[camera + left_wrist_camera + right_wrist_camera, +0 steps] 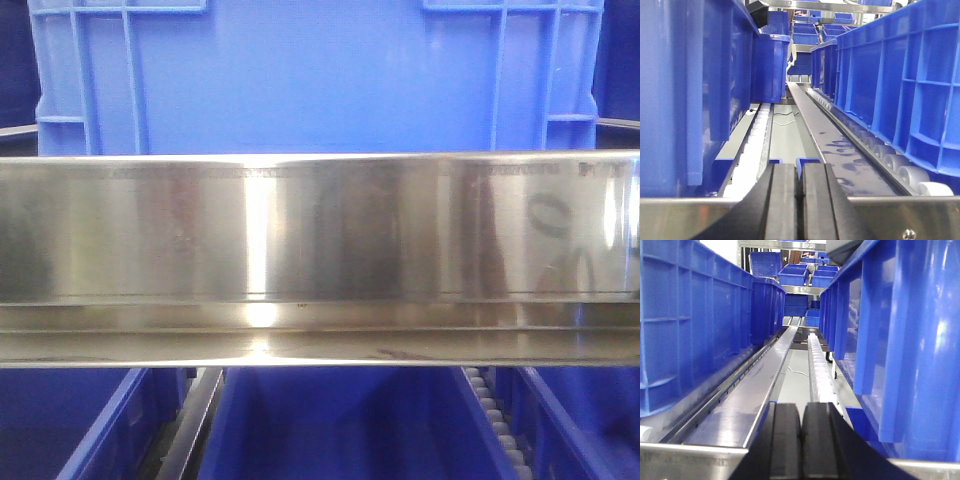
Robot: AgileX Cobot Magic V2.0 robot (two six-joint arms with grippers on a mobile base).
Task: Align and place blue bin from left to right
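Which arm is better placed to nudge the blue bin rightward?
Left, probably. The left tool, shut, sits in the gap left of the blue bin, so it could push rightward. The right tool, also shut, sits on its right and could only push leftward.

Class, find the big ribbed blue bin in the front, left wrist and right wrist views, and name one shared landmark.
Front-facing: the blue bin fills the top, behind the steel rail.
Left wrist: blue bin along the right side.
Right wrist: blue bin along the left side.
Shared landmark: the steel rail, across the bottom of both wrist views.
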